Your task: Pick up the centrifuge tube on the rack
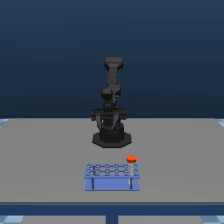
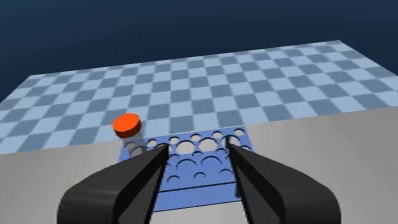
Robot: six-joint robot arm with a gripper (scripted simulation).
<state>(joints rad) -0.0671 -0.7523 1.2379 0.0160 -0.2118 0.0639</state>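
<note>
Centrifuge tube (image 1: 131, 162) body barely readable in either view; only its round orange-red cap shows clearly, standing in a corner hole of the rack (image 1: 112, 176) at the exterior view's right. Pincer (image 2: 197, 148) black, smooth, two tapered fingers spread apart with nothing between, held up behind the blue rack's grid of round holes, its base cut off by the frame edge. Table (image 1: 45, 150) flat matte grey; checkered floor (image 2: 222, 75) beyond.
</note>
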